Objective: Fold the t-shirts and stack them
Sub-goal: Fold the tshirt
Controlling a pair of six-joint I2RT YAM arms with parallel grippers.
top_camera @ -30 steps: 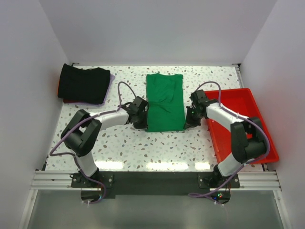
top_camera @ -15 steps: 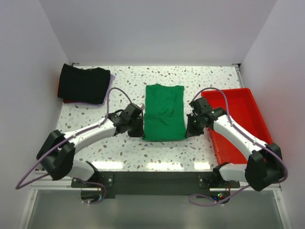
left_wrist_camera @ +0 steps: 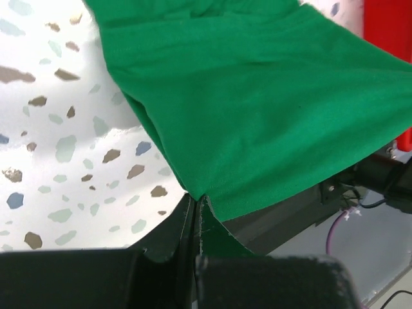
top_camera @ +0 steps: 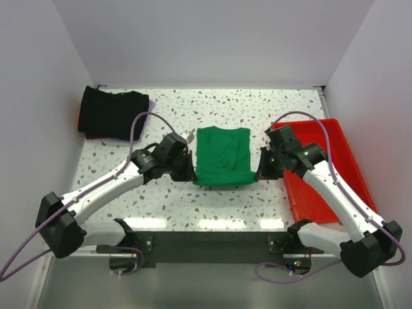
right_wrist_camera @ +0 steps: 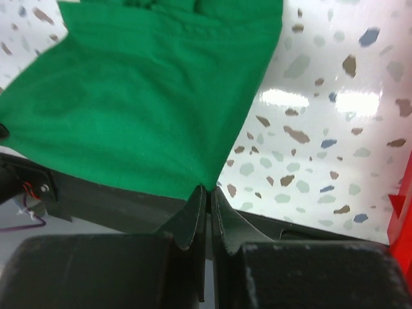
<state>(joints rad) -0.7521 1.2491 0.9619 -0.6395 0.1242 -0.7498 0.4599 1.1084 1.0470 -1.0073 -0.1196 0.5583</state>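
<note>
Claws clamped: left gripper (top_camera: 188, 168) and right gripper (top_camera: 262, 168) are seen on the near corners of the green t-shirt (top_camera: 222, 154), mid-table, hem raised. Black t-shirts (top_camera: 114, 114) are stacked far left. Left wrist view: only the corner tip is pinched. Right wrist view: same. A slip is risked if the cloth is pulled taut.

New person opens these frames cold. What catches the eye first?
The bright green t-shirt in the middle of the table, its near hem raised, with both arms' jaws shut on its two near corners. Next, the red tray at the right edge and the stack of dark folded shirts in the far left corner.
</note>
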